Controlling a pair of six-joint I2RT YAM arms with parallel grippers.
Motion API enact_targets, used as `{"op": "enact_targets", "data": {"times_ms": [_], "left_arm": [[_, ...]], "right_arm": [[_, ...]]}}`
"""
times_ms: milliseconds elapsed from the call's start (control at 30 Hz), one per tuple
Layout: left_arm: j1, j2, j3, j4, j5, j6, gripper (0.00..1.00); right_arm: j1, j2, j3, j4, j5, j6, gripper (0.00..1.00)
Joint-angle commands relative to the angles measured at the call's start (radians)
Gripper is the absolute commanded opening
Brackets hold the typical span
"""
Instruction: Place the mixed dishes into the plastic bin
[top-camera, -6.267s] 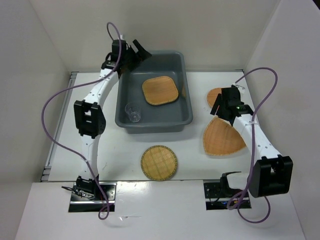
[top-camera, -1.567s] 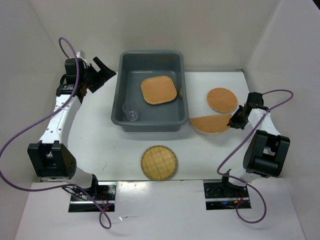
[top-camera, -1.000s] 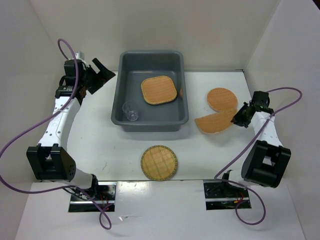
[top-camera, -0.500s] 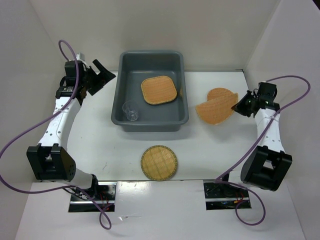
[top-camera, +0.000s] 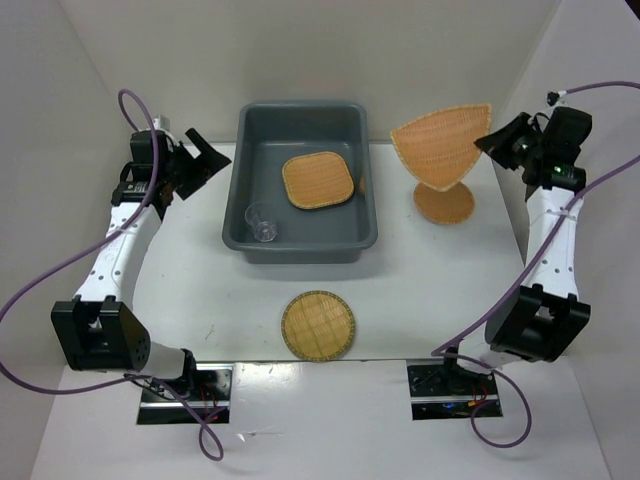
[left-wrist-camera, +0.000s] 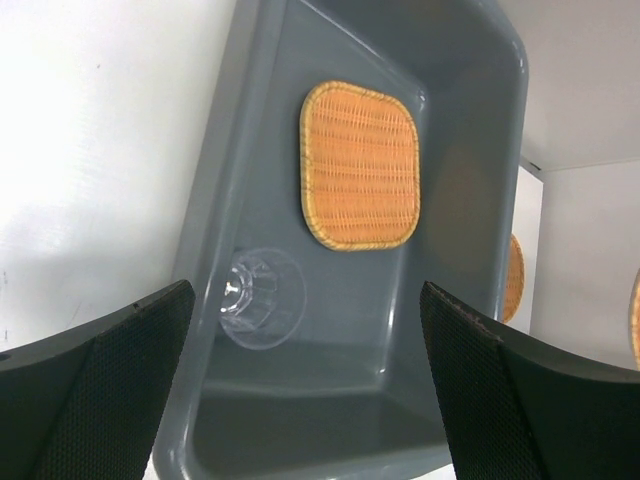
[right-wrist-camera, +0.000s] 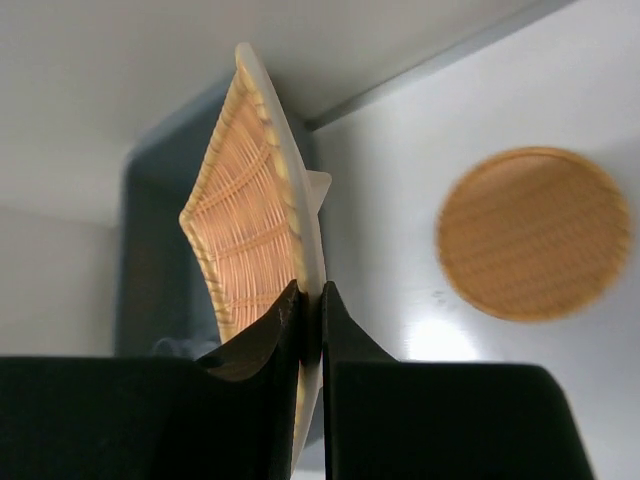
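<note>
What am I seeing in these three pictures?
Two robot arms are bolted at the near edge of a white table. The wide picture looks down from above; the other two come from a camera on each wrist, with that arm's own black fingers at the bottom. The right gripper is shut on a fan-shaped woven plate, held up off the table right of the grey bin. The left gripper is open and empty, left of the bin. Inside the bin lie a rounded-square plate and a clear cup. On the table lie one round plate below the held plate and another nearer the arms.
</note>
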Motion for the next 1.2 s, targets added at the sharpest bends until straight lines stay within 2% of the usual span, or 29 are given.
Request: {"op": "enact_targets", "data": {"times_ms": [0,200,433,800,967,1033,1167], "left_arm": [[0.005,-0.06,-0.042,0.035,-0.011,0.029,1.0],[0.005,-0.082,-0.092,0.069,-0.002,0.009,1.0],[0.005,-0.122,-0.102,0.069,-0.011,0.018,1.0],[0.005,-0.14,-0.145,0.069,-0.02,0.018,1.0],[0.005,-0.15,-0.154,0.05,-0.029,0.029,1.0],[0.005,-0.15,-0.154,0.05,-0.029,0.029,1.0],[0.005,-0.15,-0.154,0.05,-0.029,0.038,1.0]], "right_arm": [[0.078,0.055,0.059,0.15,-0.202,0.088,0.0],[0.349,0.194,0.181,0.183,-0.19,0.066,0.0],[0.5,0.426,0.413,0.112,-0.095,-0.009,0.0],[0.598,0.811,0.756,-0.015,-0.047,-0.052,0.0],[0.608,0.987,0.983,-0.106,-0.038,-0.043,0.0],[0.617,1.037,1.091,-0.138,-0.047,-0.034,0.0],[0.617,1.103,1.157,-0.179,-0.047,-0.023,0.0]]}}
